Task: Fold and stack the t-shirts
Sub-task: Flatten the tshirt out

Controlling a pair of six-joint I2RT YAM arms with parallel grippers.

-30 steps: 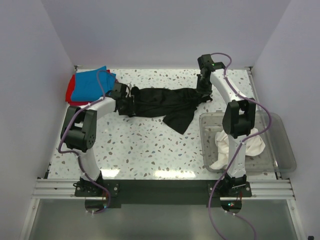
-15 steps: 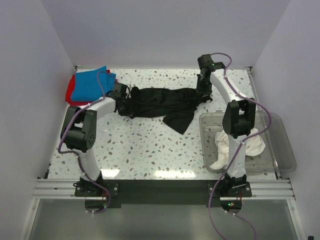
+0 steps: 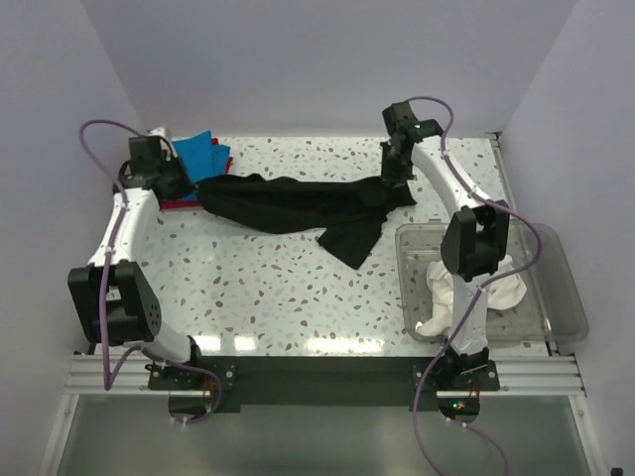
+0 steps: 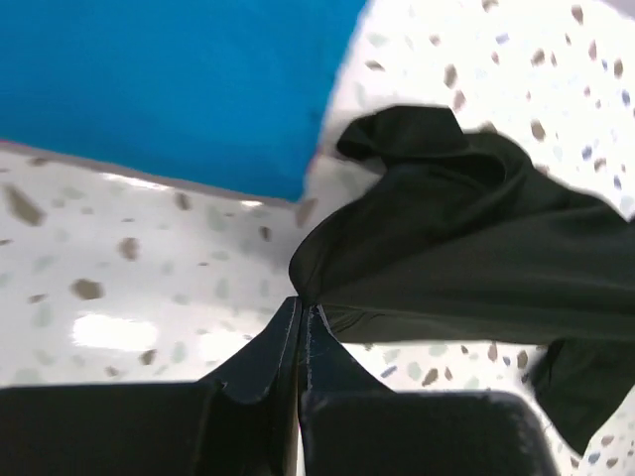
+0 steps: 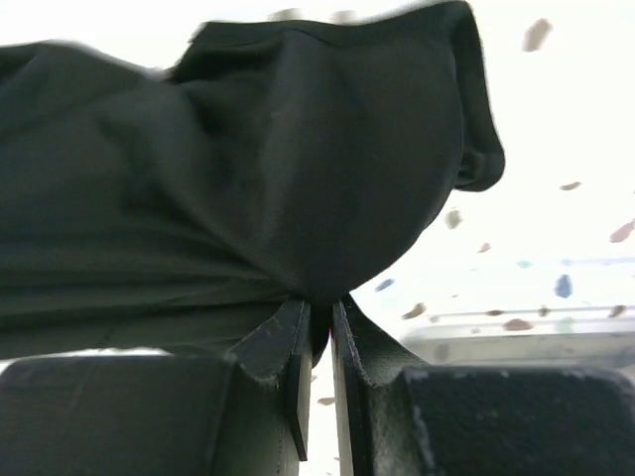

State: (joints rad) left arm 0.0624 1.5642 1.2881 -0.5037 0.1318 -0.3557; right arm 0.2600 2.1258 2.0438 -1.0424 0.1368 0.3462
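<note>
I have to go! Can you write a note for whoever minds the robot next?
Left pincer: shut on one end of the plain black cloth t-shirt.
Right pincer: shut on the other end; the shirt stretches between them across the speckled table at its far side.
Done: bright blue cloth t-shirt lies flat in the far-left corner.
Left: fold and stack the black one, then the crumpled white cloth in the clear plastic bin.

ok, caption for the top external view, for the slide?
Left tool and right tool hold the black t-shirt stretched over the table.
</note>
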